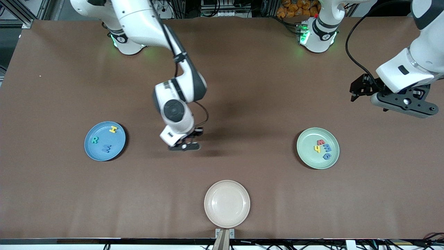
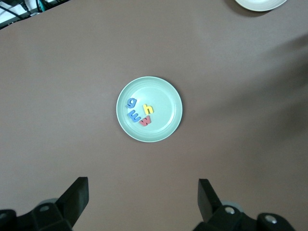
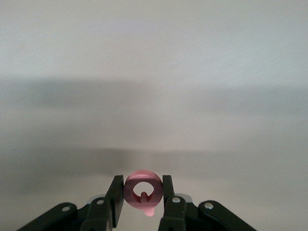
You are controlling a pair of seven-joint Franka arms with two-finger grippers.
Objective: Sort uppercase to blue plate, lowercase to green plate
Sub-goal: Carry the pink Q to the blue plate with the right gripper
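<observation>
On the brown cloth-covered counter (image 1: 242,104), toward the right arm's end, sits the round sky-blue plastic plate (image 1: 91,152), carrying a yellow foam H (image 1: 113,129), a green foam R (image 1: 94,140) and a blue foam W (image 1: 107,148).

Beside that plate, toward the middle of the counter, the right hand (image 1: 187,144) is low over bare cloth. Its two black fingers (image 3: 115,202) are clamped on a red foam Q-like ring (image 3: 143,191), one finger pressing each side, with the ring upright between them and its small tail pointing down. From the front the ring is hidden under the hand.

Nearer the front camera than the right hand lies a round cream-white plastic plate (image 1: 211,211) with nothing on it.

Toward the left arm's end rests the round pale mint-green plastic plate (image 1: 305,139), holding a red foam small letter (image 1: 321,142), a yellow foam h (image 1: 317,149), a blue foam m (image 1: 326,148) and a rounded blue foam letter (image 1: 326,156), all close together.

The left hand (image 1: 359,88) waits high over bare counter near that plate, its fingers (image 2: 77,192) spread wide apart and holding nothing.
</observation>
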